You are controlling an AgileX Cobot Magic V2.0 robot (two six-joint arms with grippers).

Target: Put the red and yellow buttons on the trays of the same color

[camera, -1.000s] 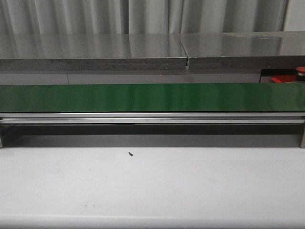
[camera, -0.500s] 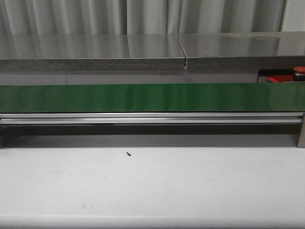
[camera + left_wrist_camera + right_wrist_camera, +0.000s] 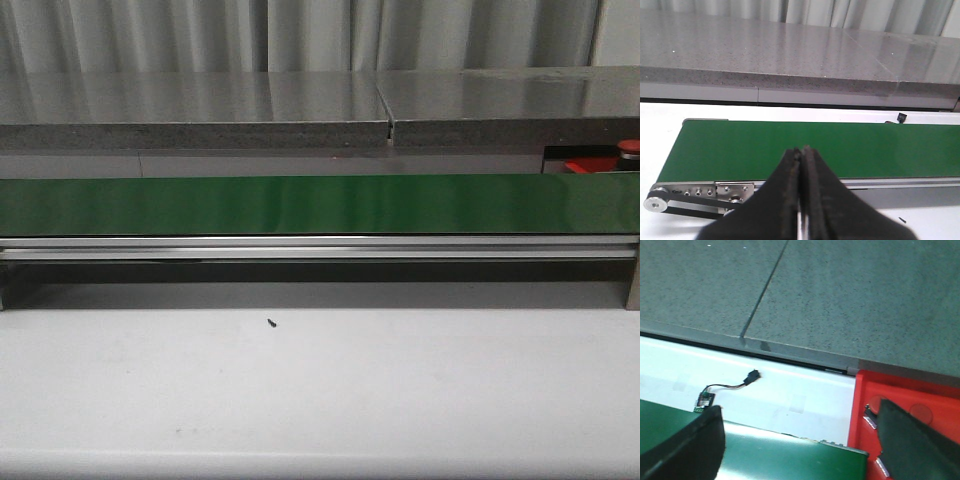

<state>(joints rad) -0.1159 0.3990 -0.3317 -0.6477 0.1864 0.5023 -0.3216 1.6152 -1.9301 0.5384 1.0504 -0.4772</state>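
The bright red flat tray [image 3: 900,405] sits off the glossy green belt's [image 3: 300,204] right end, barely changed from a moment ago; no button rides the belt, left gripper [image 3: 801,165] pinched shut, right gripper [image 3: 800,440] spread wide above the tray.

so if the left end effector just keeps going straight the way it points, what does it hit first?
Most likely the grey stone ledge beyond the belt: the left end effector is shut, its tips pointing over the belt's near edge. Nothing lies on the belt in its line. Depth is unclear.

One red tray [image 3: 900,405], one button [image 3: 630,147], one green belt [image 3: 300,205].
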